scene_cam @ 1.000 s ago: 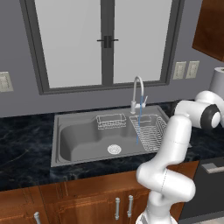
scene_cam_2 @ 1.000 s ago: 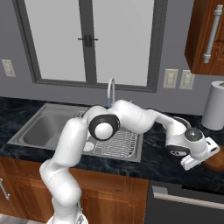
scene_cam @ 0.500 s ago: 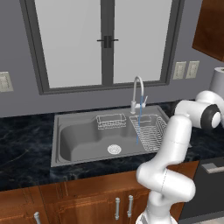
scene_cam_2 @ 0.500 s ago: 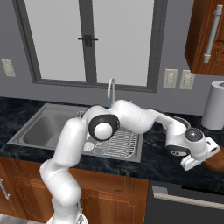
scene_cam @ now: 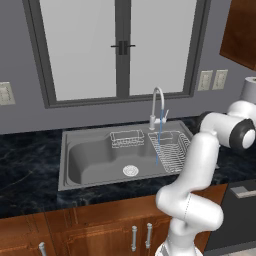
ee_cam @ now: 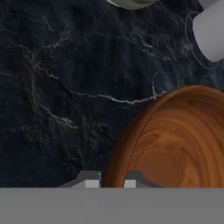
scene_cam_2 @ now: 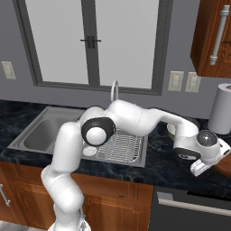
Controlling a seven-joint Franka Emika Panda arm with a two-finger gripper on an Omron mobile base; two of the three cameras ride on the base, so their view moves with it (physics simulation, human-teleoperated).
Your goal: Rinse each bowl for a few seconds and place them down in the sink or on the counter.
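**Gripper pinched on the brown bowl's rim, first bowl not yet rinsed**

In the middle of the left base view, the sink (scene_cam: 95,160) – grey basin, round drain, small wire caddy (scene_cam: 126,138) at the back. Just right of it the faucet (scene_cam: 157,102), with a thin blue stream of water falling toward the wire rack (scene_cam: 172,149), so the tap looks on. No bowl is in the basin.

Moving right, in the right base view the arm stretches across the black marble bench (scene_cam_2: 162,158) to its right end, well apart from the sink. The gripper (ee_cam: 110,183) is down low there; the hand view shows its two tips standing close together with the near rim of the brown wooden bowl (ee_cam: 175,144) between them – nearly shut, and I read it as a grip on that rim. The bowl looks to sit upright on the bench, not lifted as far as I can tell.

The pale bowl (ee_cam: 131,2) lies further off along the bench, just its edge showing at the top of the hand view. The white paper-towel roll (scene_cam_2: 222,108) stands at the far right by the wall.

Step in hand, by my reading: picking up the first bowl. Next move calls for a straight lift without the rim slipping out of the thin pinch, then a long swing left to the water stream.
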